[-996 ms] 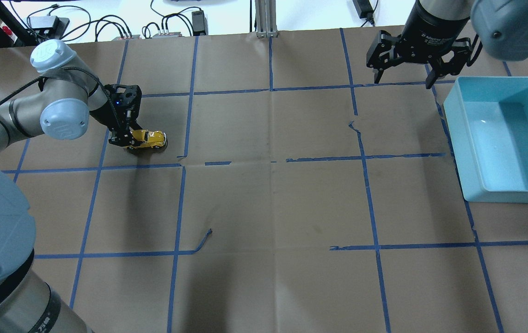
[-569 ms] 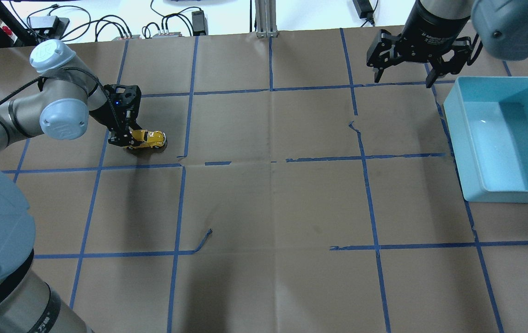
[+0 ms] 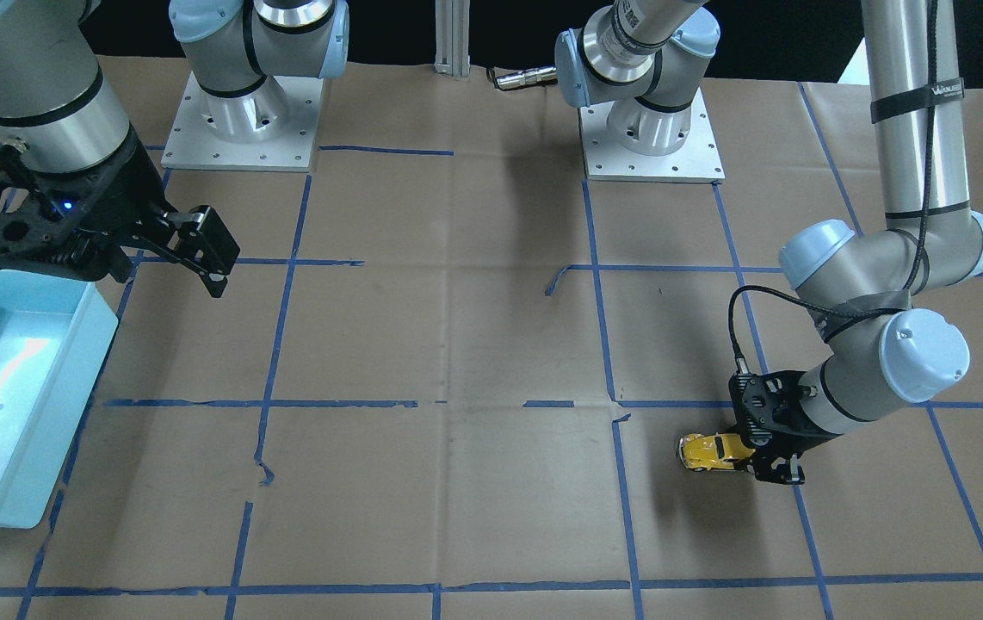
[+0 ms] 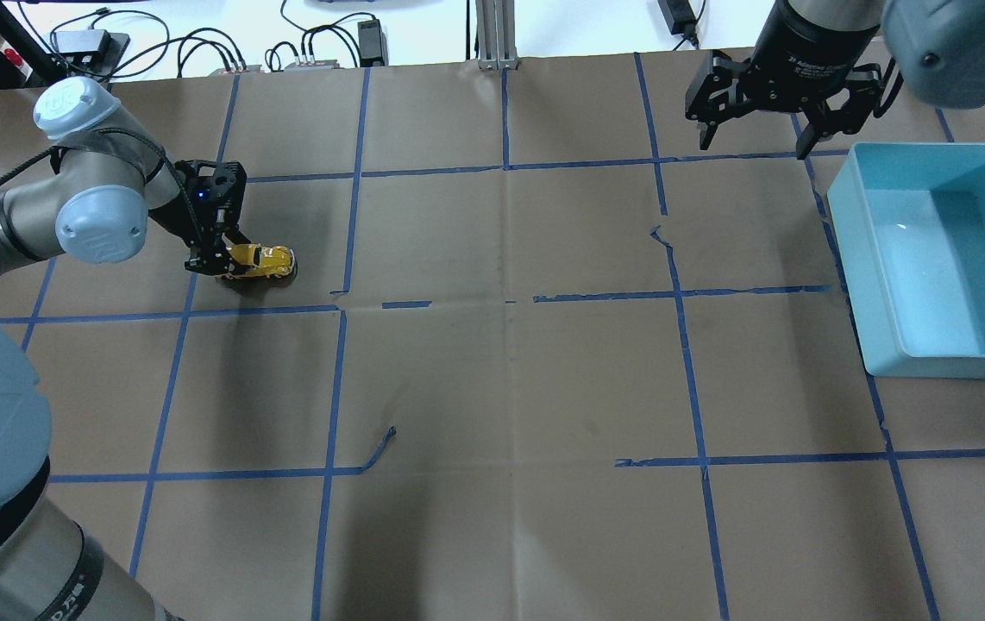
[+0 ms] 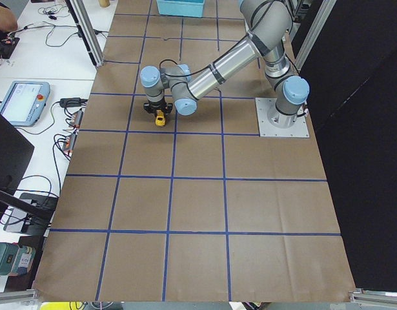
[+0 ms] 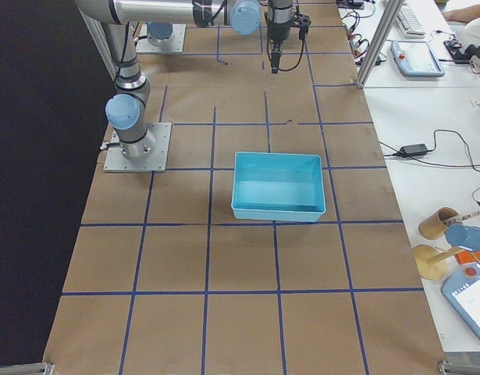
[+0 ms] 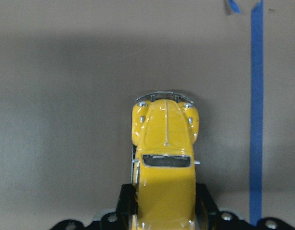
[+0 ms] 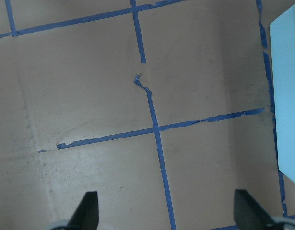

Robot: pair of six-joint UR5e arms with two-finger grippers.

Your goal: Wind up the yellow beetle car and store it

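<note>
The yellow beetle car (image 4: 266, 260) is low on the brown paper at the table's left, nose pointing toward the centre. My left gripper (image 4: 221, 263) is shut on its rear half. In the left wrist view the car (image 7: 165, 153) fills the centre with black fingers (image 7: 205, 203) against both its sides. It also shows in the front view (image 3: 709, 451) and the left side view (image 5: 160, 119). My right gripper (image 4: 753, 142) is open and empty, hovering at the far right by the blue bin (image 4: 846, 224).
The light blue bin (image 3: 70, 396) stands open at the table's right edge and holds nothing visible; it also shows in the right side view (image 6: 275, 211). Blue tape lines cross the paper, with loose curled tape ends (image 4: 380, 448). Cables and power bricks (image 4: 199, 47) lie beyond the far edge.
My left gripper has drawn the car a short way to the left across the paper, still shut on it. The right arm has barely moved.
</note>
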